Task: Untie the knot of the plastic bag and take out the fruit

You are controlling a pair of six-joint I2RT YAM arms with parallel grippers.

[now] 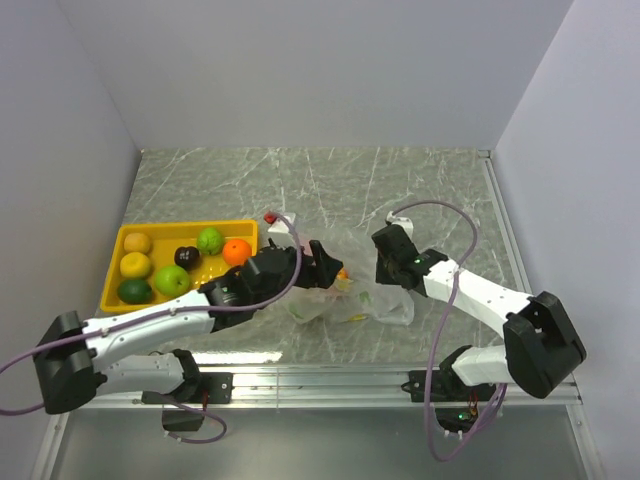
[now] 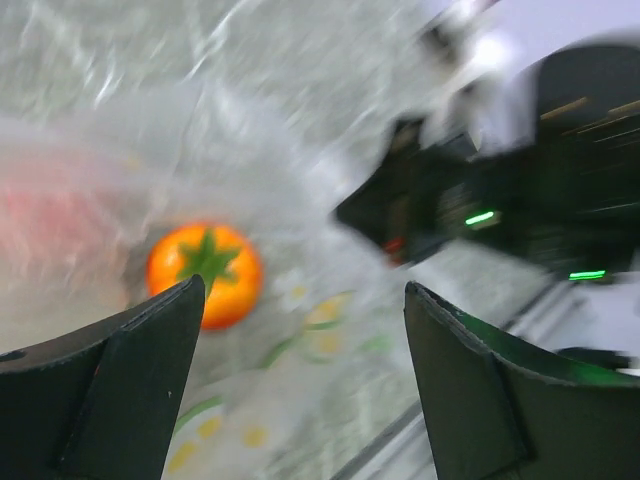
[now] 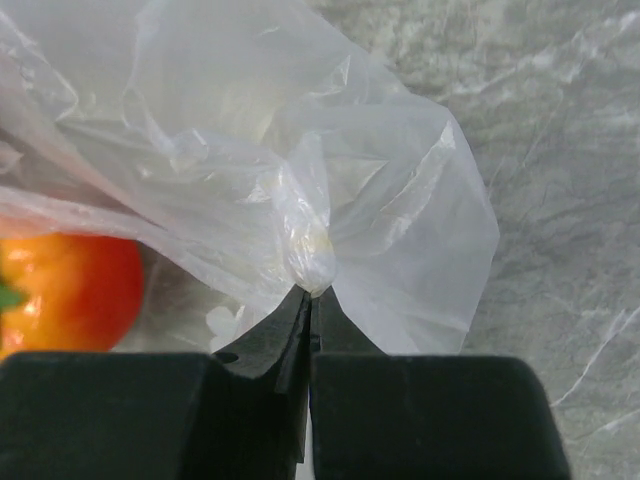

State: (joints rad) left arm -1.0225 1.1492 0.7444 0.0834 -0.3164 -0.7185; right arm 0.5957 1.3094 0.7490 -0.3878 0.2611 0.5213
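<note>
The plastic bag [image 1: 390, 305] lies crumpled on the table [image 1: 420, 190], between the two claws. Its far left part is partly covered by the left arm in the top view.

The right claw [image 3: 310, 300] sits at the bag's right end. Its fingers are pressed together, pinching a whitish bunched twist of film [image 3: 308, 250]. Whether that twist is the knot cannot be told, and no looped handle ends can be made out.

The left claw [image 2: 300, 290] is at the bag's left end with its fingers spread wide and nothing between them. Its wrist view is heavily motion-blurred. Inside the bag, seen through the film, sits an orange fruit [image 2: 205, 272] with a green star-shaped calyx. In the right wrist view it is cut off by the left edge, and from above only a small orange speck of it shows beside the left claw. A pink smear [image 2: 50, 215] to its left is too blurred to identify. Faint yellow and green marks lower down may be print on the film or more contents.

Left of the bag stands a yellow tray [image 1: 115, 262]. It holds two yellow fruits [image 1: 137, 253], a dark green fruit [image 1: 134, 290], two light green fruits [image 1: 171, 280], a dark purple fruit [image 1: 187, 257] and a second orange one [image 1: 237, 251]. The small red thing at the top of the left claw, by the left arm's cable [image 1: 290, 225], is a part of the arm.
</note>
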